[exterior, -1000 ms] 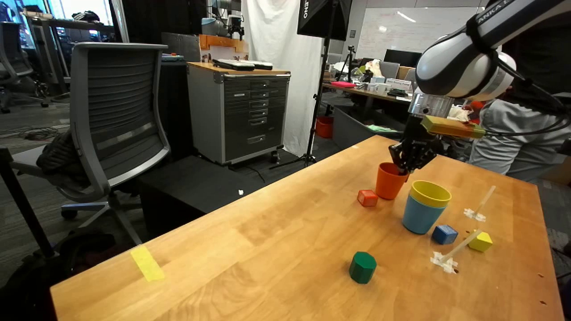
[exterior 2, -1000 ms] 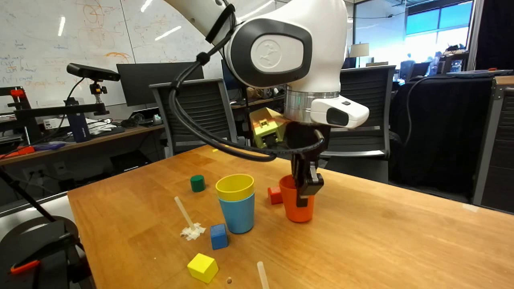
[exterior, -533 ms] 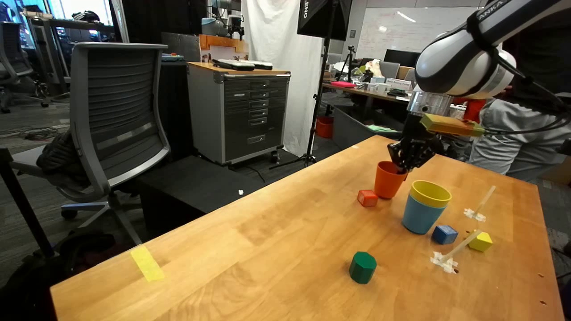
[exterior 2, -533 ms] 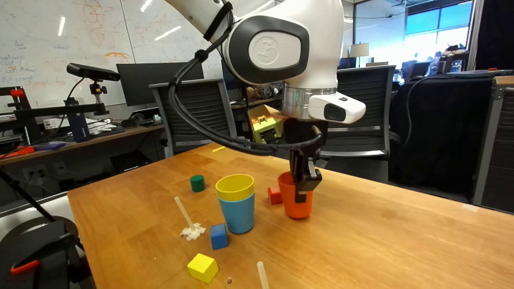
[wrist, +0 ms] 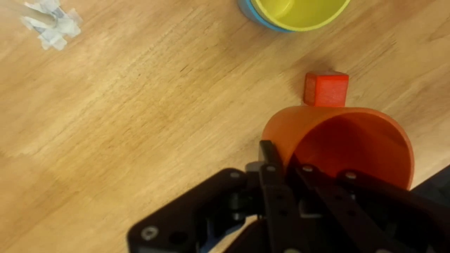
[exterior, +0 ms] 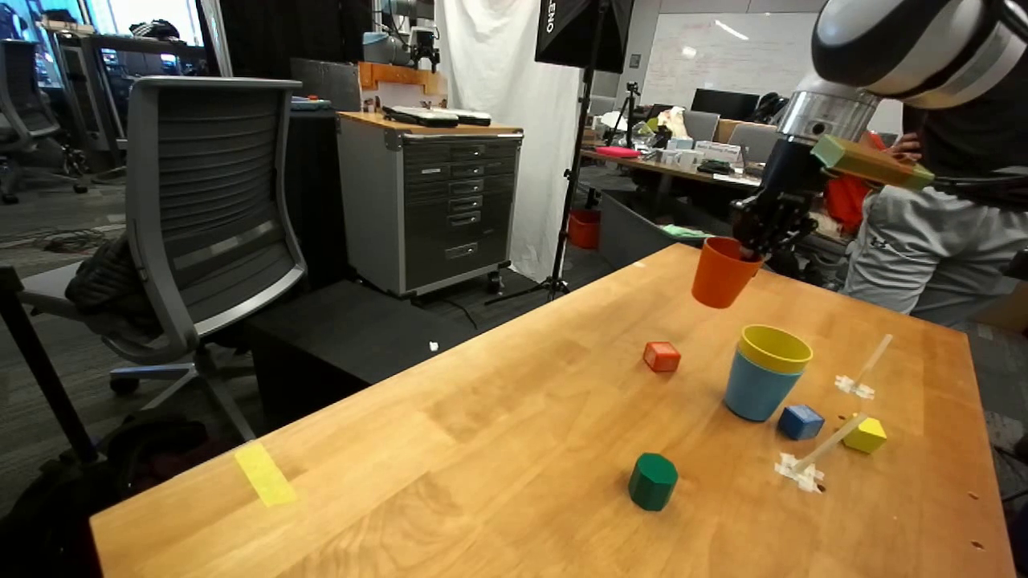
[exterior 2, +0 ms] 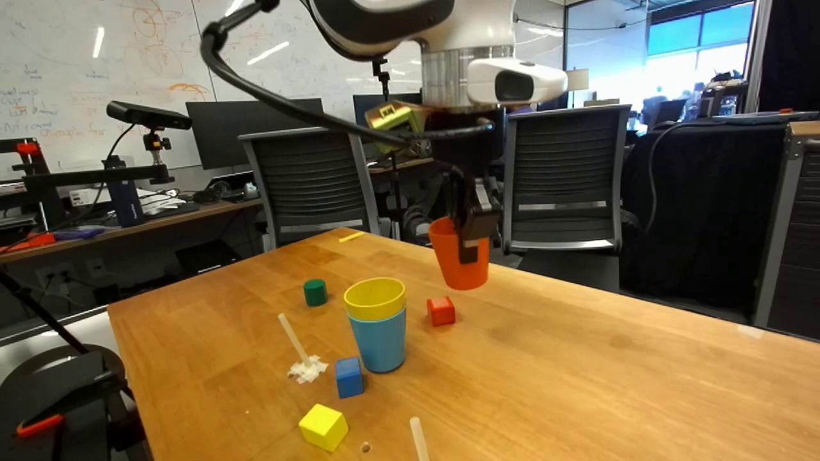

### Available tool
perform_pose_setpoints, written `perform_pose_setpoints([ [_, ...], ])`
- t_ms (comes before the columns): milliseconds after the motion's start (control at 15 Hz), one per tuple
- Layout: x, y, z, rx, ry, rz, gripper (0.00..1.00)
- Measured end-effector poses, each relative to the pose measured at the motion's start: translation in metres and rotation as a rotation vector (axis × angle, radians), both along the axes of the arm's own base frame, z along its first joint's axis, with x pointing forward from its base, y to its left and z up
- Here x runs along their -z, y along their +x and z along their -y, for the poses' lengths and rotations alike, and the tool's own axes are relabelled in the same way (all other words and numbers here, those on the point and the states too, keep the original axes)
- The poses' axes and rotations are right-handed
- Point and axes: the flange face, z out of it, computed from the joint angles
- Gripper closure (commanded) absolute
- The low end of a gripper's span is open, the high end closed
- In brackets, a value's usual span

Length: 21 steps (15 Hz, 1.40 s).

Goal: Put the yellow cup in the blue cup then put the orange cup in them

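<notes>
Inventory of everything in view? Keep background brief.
Table: 1, light brown, foreground
Blue cup: 1, light blue, on table
Yellow cup: 1, yellow, nested in blue cup
Orange cup: 1, orange, tilted, held above table
Red block: 1, red, on table
Blue block: 1, blue, beside blue cup
Yellow block: 1, yellow, near blue block
Green block: 1, green, on table
Sticks: 2, pale, taped to table
Tape strip: 1, yellow, on table
Chairs: several, grey, background
Cabinet: 1, grey, background
Person: 1, grey and black, background
Arm: 1, white-grey, over table
End effector: 1, black, gripping orange cup
</notes>
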Motion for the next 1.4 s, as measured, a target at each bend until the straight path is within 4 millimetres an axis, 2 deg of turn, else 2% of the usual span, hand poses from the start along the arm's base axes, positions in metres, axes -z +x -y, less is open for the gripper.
perform_pose_setpoints([
  [267,-0.038,-0.031,-0.015,-0.089,0.019,0.057,0.99],
  [533,-0.056,-0.062,-0.036,-0.185,0.036,0.086,0.99],
  [933,-0.039,-0.086,-0.054,-0.237,0.051,0.037,0.99],
  [1400,-0.025,-0.091,-0.055,-0.234,0.036,-0.019,0.99],
])
